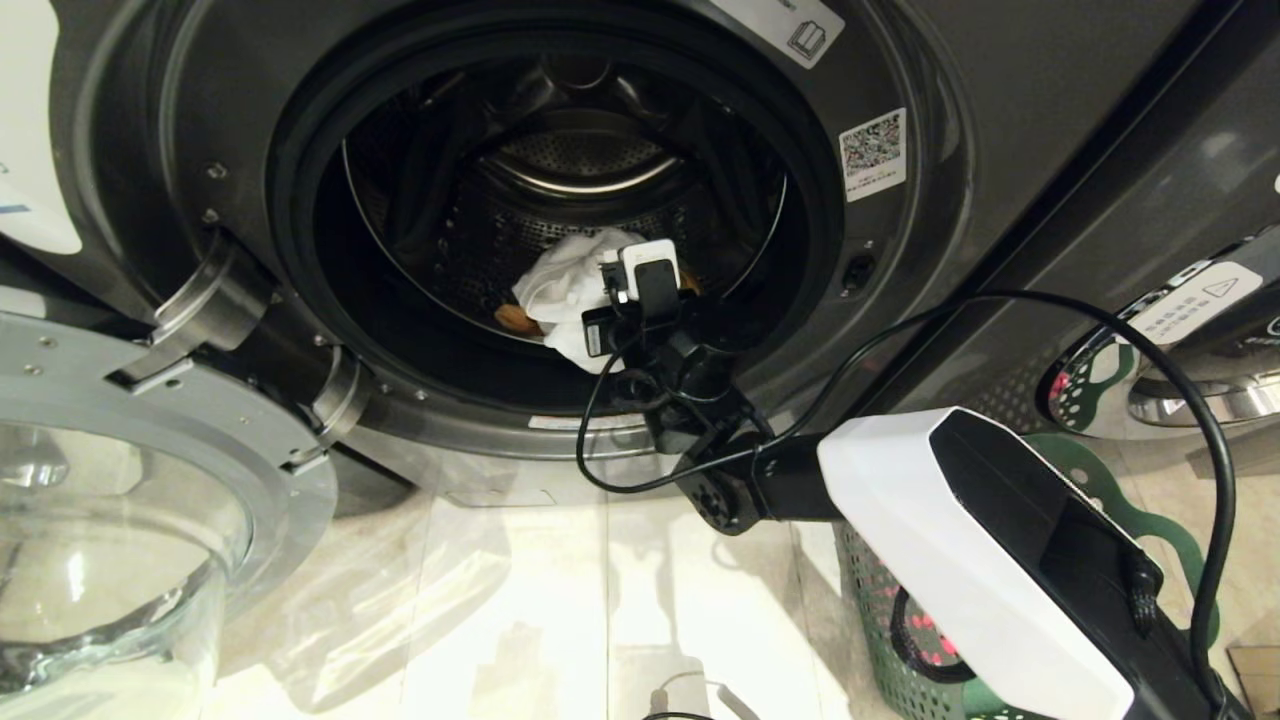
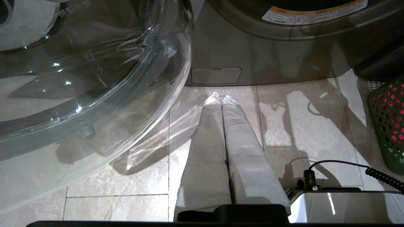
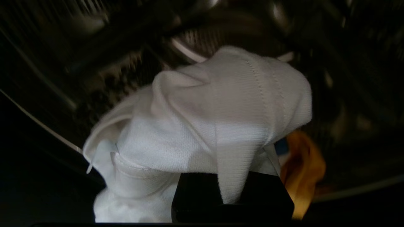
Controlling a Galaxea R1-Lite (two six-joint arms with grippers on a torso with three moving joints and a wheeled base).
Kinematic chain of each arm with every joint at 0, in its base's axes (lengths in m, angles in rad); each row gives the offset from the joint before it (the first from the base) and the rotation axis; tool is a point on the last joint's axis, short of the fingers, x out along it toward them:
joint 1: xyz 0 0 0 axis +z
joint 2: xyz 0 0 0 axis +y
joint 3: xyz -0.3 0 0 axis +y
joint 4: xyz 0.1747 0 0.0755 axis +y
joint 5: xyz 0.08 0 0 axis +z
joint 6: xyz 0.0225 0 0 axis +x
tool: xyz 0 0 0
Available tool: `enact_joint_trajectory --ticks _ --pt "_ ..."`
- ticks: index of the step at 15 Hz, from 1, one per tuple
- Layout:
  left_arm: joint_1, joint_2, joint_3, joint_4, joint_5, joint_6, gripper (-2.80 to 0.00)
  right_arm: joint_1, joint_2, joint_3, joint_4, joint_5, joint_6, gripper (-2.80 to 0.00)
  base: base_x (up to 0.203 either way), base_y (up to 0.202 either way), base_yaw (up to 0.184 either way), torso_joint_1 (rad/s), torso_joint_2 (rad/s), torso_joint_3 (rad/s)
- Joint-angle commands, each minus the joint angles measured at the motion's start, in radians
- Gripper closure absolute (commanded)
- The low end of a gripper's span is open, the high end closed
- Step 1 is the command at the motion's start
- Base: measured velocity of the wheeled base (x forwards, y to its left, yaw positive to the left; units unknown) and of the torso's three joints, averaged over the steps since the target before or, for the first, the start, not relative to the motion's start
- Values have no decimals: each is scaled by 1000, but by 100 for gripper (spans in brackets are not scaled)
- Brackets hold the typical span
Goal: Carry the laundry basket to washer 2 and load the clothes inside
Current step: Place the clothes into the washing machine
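A white garment [image 1: 565, 290] and a bit of orange cloth [image 3: 303, 164] are seen inside the open washer [image 1: 560, 230]. Pink clothes are kept in the green basket [image 1: 1150, 520] on the tiled floor [image 1: 500, 600]. The right gripper [image 1: 610, 300] is reached into the drum, closed on the white garment. The left gripper [image 2: 220, 99] is pointed at the floor, closed and empty.

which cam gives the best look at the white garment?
Right wrist view: the white garment fills it, seams visible, draped over the shut right pincer. Head view shows it small inside the drum, partly behind the arm. Left wrist view shows none of it.
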Motion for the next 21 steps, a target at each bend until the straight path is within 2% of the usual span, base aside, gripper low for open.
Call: enact_joint_trajectory --ticks 1,3,6,7,15,16,19,20,21 --pt "0 0 0 1 0 0 0 -15 18 -1 -85 41 -50 0 0 0 0 0 0 0" --pt "0 0 0 0 0 0 0 -19 27 0 -161 94 -95 0 0 0 0 0 0 0" --pt "0 0 0 0 0 0 0 -24 42 1 -166 96 -122 0 0 0 0 0 0 0" --pt "0 0 0 0 0 0 0 -27 42 1 -149 94 -121 -280 0 0 0 0 0 0" --pt "0 0 0 0 0 0 0 -35 67 20 -85 64 -101 -280 0 0 0 0 0 0" --pt "0 0 0 0 0 0 0 -35 67 56 -53 41 -82 -280 0 0 0 0 0 0" --pt "0 0 0 0 0 0 0 -46 77 63 219 -158 49 -280 0 0 0 0 0 0" --pt "0 0 0 0 0 0 0 -51 82 32 252 -201 79 -280 0 0 0 0 0 0" --pt "0 0 0 0 0 0 0 -55 76 26 248 -207 84 -280 0 0 0 0 0 0"
